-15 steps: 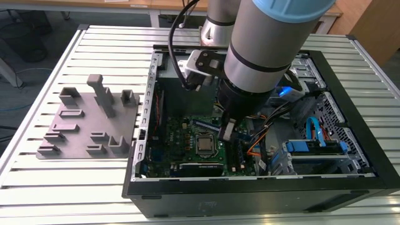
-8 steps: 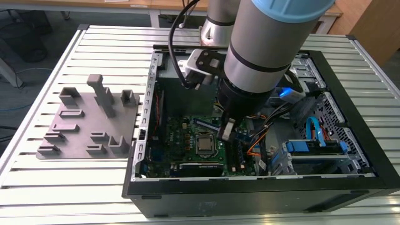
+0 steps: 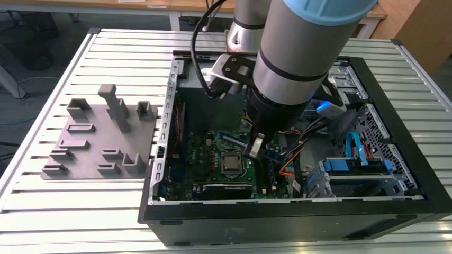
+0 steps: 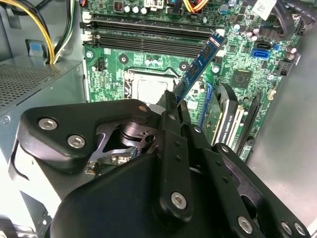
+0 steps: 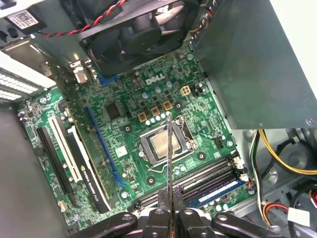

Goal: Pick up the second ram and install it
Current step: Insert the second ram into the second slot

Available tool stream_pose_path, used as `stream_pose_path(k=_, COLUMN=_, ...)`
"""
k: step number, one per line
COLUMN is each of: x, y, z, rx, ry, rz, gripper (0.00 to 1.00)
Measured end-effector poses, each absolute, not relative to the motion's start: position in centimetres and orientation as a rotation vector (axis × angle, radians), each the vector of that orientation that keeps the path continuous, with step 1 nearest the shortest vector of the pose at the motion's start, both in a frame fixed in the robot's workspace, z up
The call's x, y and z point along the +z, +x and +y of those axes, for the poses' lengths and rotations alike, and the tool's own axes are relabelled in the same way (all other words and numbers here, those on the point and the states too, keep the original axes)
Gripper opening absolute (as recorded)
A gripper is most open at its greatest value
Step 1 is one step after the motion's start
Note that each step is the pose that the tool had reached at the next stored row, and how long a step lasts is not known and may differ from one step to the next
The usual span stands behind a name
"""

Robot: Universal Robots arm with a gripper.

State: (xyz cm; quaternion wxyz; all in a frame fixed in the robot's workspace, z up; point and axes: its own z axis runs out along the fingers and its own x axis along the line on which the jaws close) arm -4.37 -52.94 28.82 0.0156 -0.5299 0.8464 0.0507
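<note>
Presently inside open computer case point(image 3: 297, 214): motherboard point(image 5: 198, 111), processor socket point(image 5: 159, 144), fan point(image 5: 133, 34), memory slots point(image 5: 200, 177). Gripper point(image 5: 169, 198) within case, fingers point(image 4: 174, 129) clamped on second ram point(image 4: 200, 62), held above board over socket, not seated in slots. Interior partly masked by arm point(image 3: 297, 58) in exterior view. Stick's gripped end hidden between fingers; edge-on, thin line in first wrist view. Long thin blue-green board, row of black chips.

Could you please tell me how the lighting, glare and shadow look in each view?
Exterior view: the slatted table gleams, the computer case is dim inside. First wrist view: even light on the motherboard, a glint on the processor; the second ram, clamped in the gripper, shows edge-on. Second wrist view: the gripper's black body is shadowed, the motherboard beyond well lit.
</note>
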Motion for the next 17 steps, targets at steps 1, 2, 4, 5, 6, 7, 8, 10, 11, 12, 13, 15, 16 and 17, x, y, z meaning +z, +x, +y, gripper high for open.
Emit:
stream_pose_path(k=1, x=28.81, y=-4.37, z=-52.94, rx=0.157, ry=-1.641, rz=2.637, gripper=0.14)
stream_pose_path(k=2, x=28.82, y=-4.37, z=-52.94, rx=0.156, ry=-1.634, rz=2.642, gripper=0.14)
stream_pose_path(k=4, x=28.81, y=-4.37, z=-52.94, rx=0.155, ry=-1.619, rz=2.651, gripper=0.14)
stream_pose_path(k=5, x=28.81, y=-4.37, z=-52.94, rx=0.154, ry=-1.612, rz=2.656, gripper=0.14)
stream_pose_path(k=6, x=28.81, y=-4.36, z=-52.94, rx=0.153, ry=-1.604, rz=2.66, gripper=0.14)
stream_pose_path(k=7, x=28.81, y=-4.37, z=-52.94, rx=0.152, ry=-1.597, rz=2.665, gripper=0.14)
stream_pose_path(k=8, x=28.8, y=-4.37, z=-52.94, rx=0.151, ry=-1.59, rz=2.669, gripper=0.14)
stream_pose_path(k=10, x=28.81, y=-4.36, z=-52.94, rx=0.15, ry=-1.575, rz=2.678, gripper=0.14)
stream_pose_path(k=11, x=28.8, y=-4.36, z=-52.94, rx=0.149, ry=-1.567, rz=2.683, gripper=0.14)
stream_pose_path(k=12, x=28.8, y=-4.36, z=-52.94, rx=0.148, ry=-1.56, rz=2.687, gripper=0.14)
stream_pose_path(k=13, x=28.8, y=-4.36, z=-52.94, rx=0.147, ry=-1.553, rz=2.691, gripper=0.14)
stream_pose_path(k=15, x=28.8, y=-4.36, z=-52.94, rx=0.143, ry=-1.506, rz=2.718, gripper=0.14)
stream_pose_path(k=16, x=28.8, y=-4.37, z=-52.94, rx=0.142, ry=-1.499, rz=2.721, gripper=0.14)
stream_pose_path(k=17, x=28.8, y=-4.37, z=-52.94, rx=0.141, ry=-1.492, rz=2.725, gripper=0.14)
